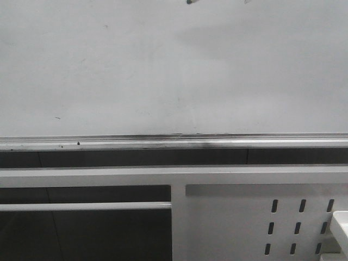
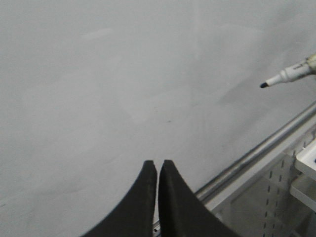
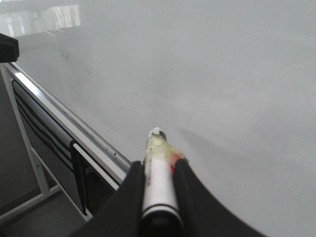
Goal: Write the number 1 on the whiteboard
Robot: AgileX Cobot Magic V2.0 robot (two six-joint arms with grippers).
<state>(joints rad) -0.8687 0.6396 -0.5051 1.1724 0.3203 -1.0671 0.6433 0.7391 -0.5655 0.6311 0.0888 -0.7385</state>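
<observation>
Jaws of the right gripper (image 3: 159, 182) clamp the marker (image 3: 159, 187), left gripper (image 2: 158, 170) pinched empty; I'd press the tip squarely onto the blank whiteboard (image 1: 163, 70), then pull straight down.

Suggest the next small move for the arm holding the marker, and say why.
Probably ease the right gripper forward until the marker tip touches the whiteboard. The left wrist view shows the tip apart from the surface, and no stroke is visible on the board yet.
</observation>
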